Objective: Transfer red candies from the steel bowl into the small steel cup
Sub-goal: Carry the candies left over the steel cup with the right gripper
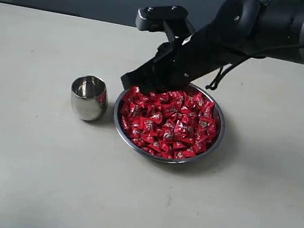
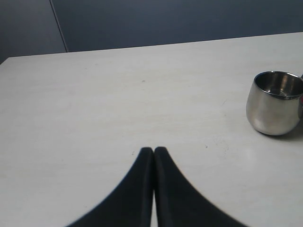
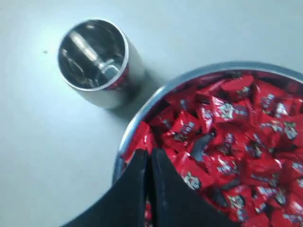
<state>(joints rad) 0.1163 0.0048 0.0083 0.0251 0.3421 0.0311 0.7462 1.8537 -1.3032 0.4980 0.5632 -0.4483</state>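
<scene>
My right pincer (image 3: pixel 147 153), tips pinching a candy by its wrapper, hangs over the red candies (image 3: pixel 222 111) at the rim of the bowl (image 3: pixel 163 90), the cup (image 3: pixel 94 56) just beyond toward the left edge of the tabletop (image 1: pixel 18 156).

Red candies (image 1: pixel 169 122) fill the wide, shiny steel bowl (image 1: pixel 162 158). The small polished cup (image 1: pixel 88 98) stands upright just beside it, on the left.
</scene>
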